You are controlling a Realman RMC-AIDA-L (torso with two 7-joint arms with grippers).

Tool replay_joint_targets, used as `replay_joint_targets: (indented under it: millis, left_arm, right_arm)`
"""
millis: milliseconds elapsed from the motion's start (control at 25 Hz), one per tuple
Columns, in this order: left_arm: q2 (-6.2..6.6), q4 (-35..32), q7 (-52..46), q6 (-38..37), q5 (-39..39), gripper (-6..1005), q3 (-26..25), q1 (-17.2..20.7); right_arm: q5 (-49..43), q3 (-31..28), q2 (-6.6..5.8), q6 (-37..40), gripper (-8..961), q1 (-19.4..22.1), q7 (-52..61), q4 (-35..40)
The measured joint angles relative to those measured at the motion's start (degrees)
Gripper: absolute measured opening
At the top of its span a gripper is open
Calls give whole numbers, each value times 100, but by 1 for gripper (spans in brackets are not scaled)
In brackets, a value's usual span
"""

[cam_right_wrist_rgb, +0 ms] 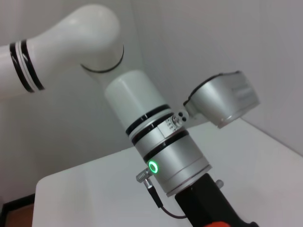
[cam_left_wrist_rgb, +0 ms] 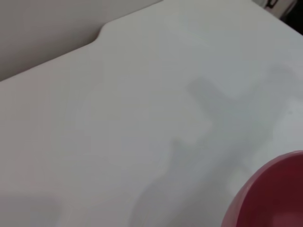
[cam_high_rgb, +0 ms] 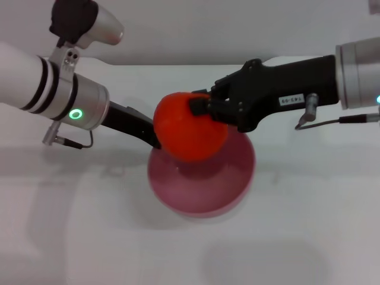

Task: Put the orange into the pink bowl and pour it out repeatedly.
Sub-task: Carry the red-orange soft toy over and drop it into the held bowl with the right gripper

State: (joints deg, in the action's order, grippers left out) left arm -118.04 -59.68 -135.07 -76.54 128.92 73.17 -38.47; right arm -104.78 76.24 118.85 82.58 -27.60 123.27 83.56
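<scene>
The orange (cam_high_rgb: 187,133) hangs just above the pink bowl (cam_high_rgb: 208,191), held at its upper right side by my right gripper (cam_high_rgb: 200,107), which is shut on it. The fruit covers the bowl's far half. My left gripper (cam_high_rgb: 153,141) reaches in from the left and grips the bowl's left rim; its tips are partly hidden behind the orange. The left wrist view shows only a curved piece of the pink bowl (cam_left_wrist_rgb: 274,198) over the table. A sliver of the orange (cam_right_wrist_rgb: 227,223) shows in the right wrist view, below the left arm.
The white table (cam_high_rgb: 89,237) runs all around the bowl, with a wall behind its far edge. The left arm's silver wrist (cam_high_rgb: 83,107) with a green ring light hangs over the table's left side.
</scene>
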Motion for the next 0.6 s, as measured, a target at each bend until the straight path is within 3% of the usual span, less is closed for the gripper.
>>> replay_joint_targets:
  millis: [600]
  left_arm:
    - [1, -58, -28, -10, -216, 44, 267, -156]
  right_arm:
    - [-62, 305, -2, -475, 58, -16, -234, -496]
